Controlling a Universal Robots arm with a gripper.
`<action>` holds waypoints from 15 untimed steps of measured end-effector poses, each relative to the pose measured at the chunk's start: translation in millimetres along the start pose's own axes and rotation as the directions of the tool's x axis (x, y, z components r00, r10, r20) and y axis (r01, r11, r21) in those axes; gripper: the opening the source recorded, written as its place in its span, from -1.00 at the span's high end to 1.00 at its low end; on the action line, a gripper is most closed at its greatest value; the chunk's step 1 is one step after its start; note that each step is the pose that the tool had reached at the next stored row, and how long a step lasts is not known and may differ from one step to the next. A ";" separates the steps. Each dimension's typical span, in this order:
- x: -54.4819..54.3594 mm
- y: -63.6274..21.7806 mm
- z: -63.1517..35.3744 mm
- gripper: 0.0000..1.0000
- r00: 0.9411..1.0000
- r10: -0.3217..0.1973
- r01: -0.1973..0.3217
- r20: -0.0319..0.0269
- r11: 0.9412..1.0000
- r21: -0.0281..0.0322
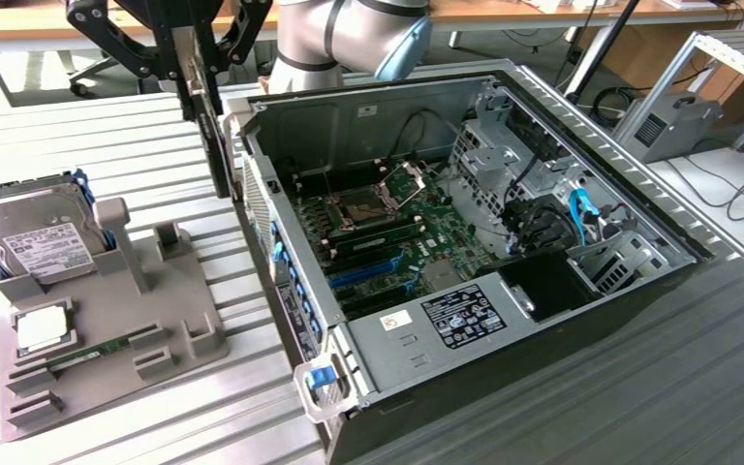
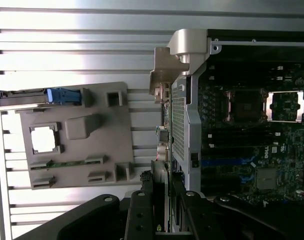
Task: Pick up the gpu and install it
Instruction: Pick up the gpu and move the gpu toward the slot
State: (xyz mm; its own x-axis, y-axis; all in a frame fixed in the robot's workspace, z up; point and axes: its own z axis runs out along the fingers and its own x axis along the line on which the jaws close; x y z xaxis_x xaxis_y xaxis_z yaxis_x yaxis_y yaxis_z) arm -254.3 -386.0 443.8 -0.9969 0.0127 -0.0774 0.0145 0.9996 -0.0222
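My gripper (image 1: pixel 201 60) hangs at the top of the exterior view, to the exterior view's left of the open computer case (image 1: pixel 259 199), and is shut on the gpu (image 1: pixel 222 155). The gpu is a slim black card that hangs upright just outside the case's near wall, above the slatted table. In the wrist view the gripper (image 2: pixel 164 202) clamps the gpu (image 2: pixel 165 131) edge-on, with its silver part between the fingers. The card lines up beside the case's perforated wall (image 2: pixel 179 125). The motherboard (image 1: pixel 391 242) with blue slots (image 1: pixel 365 271) lies exposed inside.
A grey fixture tray (image 1: pixel 198 329) on the exterior view's left holds a silver hard drive (image 1: pixel 36 242), a square processor (image 1: pixel 43 329) and a green memory stick (image 1: pixel 94 351). Cables and drive cages (image 1: pixel 566 223) fill the case's far side. A metal rack (image 1: pixel 734 68) stands at the back.
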 end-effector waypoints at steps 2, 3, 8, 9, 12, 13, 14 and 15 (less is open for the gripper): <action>-0.9 0.0 0.4 0.48 1.000 0.000 0.000 0.000 1.000 0.000; -1.4 0.0 0.6 0.48 1.000 0.000 0.000 0.000 1.000 0.000; -4.8 0.1 1.9 0.48 1.000 0.000 0.000 0.000 1.000 0.000; -5.6 0.1 2.1 0.48 1.000 0.000 0.000 0.000 1.000 0.000; -7.5 0.2 2.7 0.48 1.000 0.000 0.000 0.000 1.000 0.000; -7.8 0.1 2.7 0.48 1.000 0.000 0.000 0.000 1.000 0.000; -8.2 0.1 2.8 0.48 1.000 0.000 0.000 0.000 1.000 0.000; -8.5 0.2 2.9 0.48 1.000 0.000 0.000 0.000 1.000 0.000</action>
State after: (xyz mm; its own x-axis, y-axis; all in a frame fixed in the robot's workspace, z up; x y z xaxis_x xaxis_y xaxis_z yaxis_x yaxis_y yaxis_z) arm -245.6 -386.0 441.6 -0.9969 0.0127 -0.0774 0.0145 0.9997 -0.0221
